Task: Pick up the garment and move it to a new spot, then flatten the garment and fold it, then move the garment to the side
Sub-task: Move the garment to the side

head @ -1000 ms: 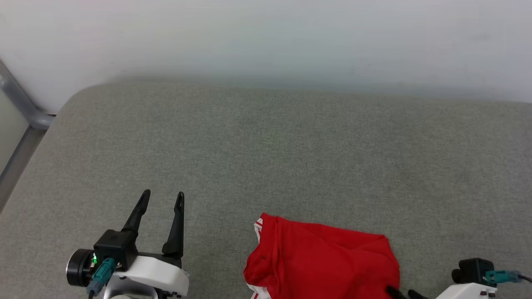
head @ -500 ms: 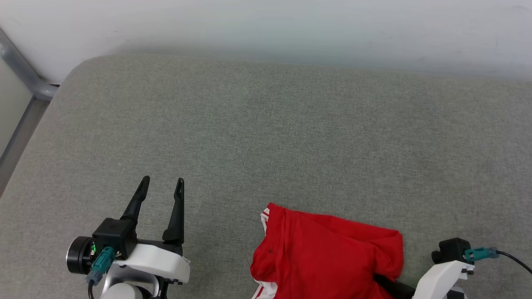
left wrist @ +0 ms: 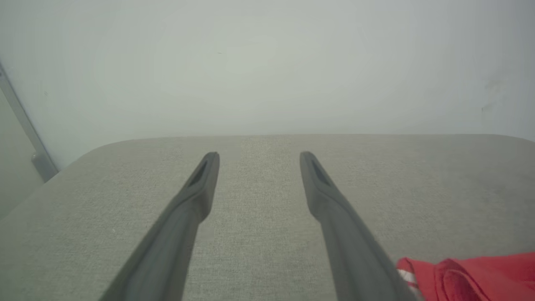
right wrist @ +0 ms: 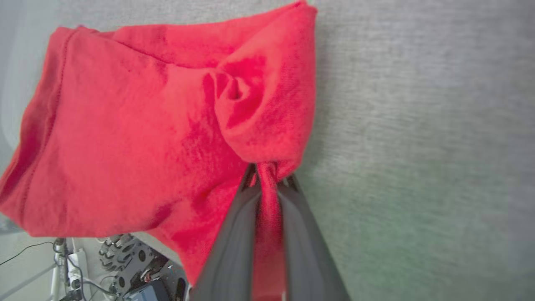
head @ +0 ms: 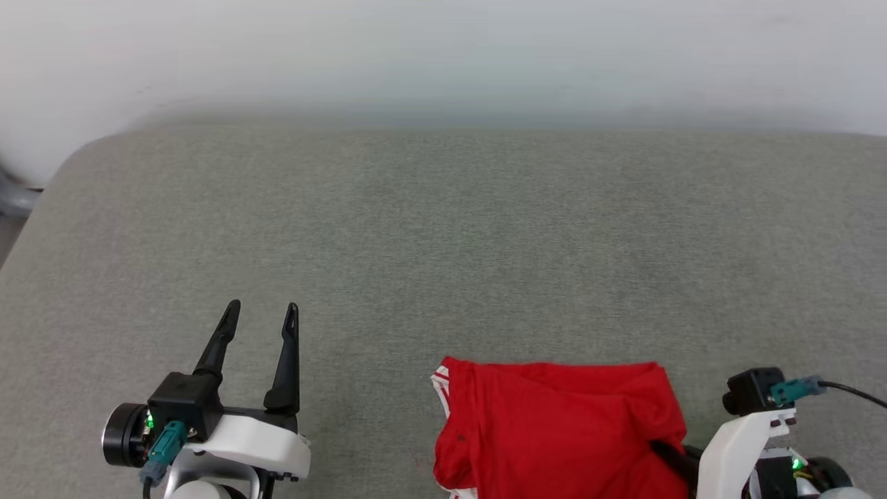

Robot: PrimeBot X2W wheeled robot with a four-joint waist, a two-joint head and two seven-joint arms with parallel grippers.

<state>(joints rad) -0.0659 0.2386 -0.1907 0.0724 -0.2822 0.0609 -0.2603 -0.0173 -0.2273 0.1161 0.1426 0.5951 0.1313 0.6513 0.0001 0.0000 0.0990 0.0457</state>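
Right pincer [head: 662, 449], head view: its dark fingers run into the near-right corner of the garment [head: 554, 430], which lies bunched on the grey cushion [head: 443, 242] just ahead and left of it. Left pincer [head: 262, 308] hovers with fingers spread, holding nothing, and the garment is well off to its right.

Left wrist view: both fingers stand wide over bare cushion. A red edge with striped trim lies just beside the right finger (low corner of frame).

Right wrist view: fingers are pressed together on a twisted fold of red cloth, and the rest is draped beyond the tips and to their left.

Progress, my read: grasp made, lift and move not yet done. Flatten, fold and set-aside are all left.
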